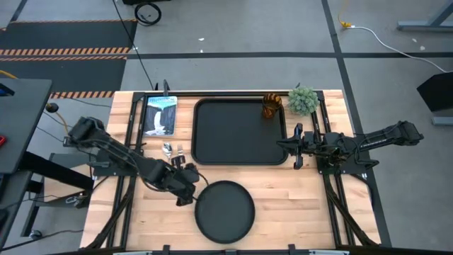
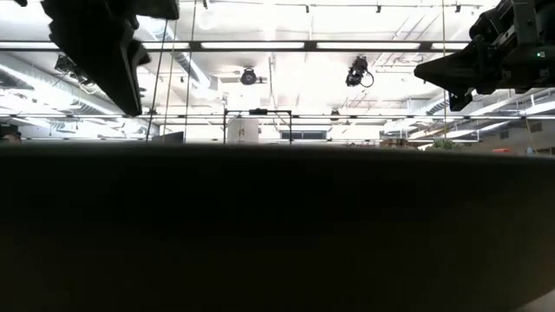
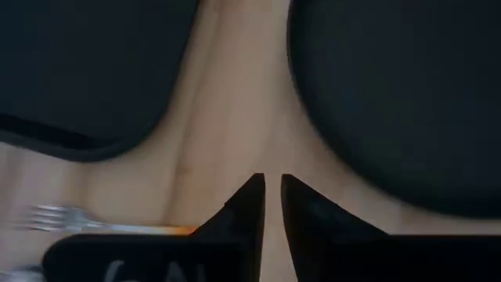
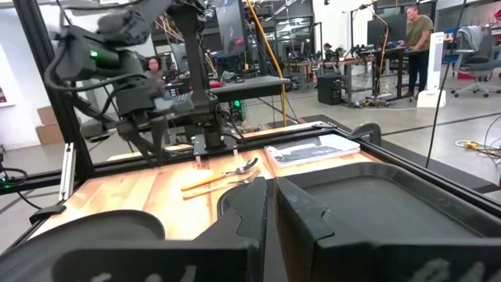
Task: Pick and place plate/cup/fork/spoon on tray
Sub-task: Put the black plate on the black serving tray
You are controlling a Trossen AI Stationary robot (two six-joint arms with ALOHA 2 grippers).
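The round black plate [image 1: 224, 210] lies flat on the wooden table near its front edge. The black tray [image 1: 241, 133] lies behind it. The amber cup [image 1: 272, 106] stands at the tray's far right corner. The fork [image 3: 59, 218] and spoon [image 4: 235, 168] lie side by side on the wood left of the tray [image 1: 173, 150]. My left gripper [image 1: 187, 198] [image 3: 272, 196] hovers shut over bare wood between the fork and the plate's left rim [image 3: 313, 117]. My right gripper [image 1: 283, 144] [image 4: 270, 204] is shut above the tray's right edge.
A small green potted plant [image 1: 303, 99] stands at the table's far right, beside the cup. A blue and white packet [image 1: 161, 115] lies left of the tray. In the low view a dark mass [image 2: 277, 225] fills the lower half. People show in the room beyond [image 4: 415, 31].
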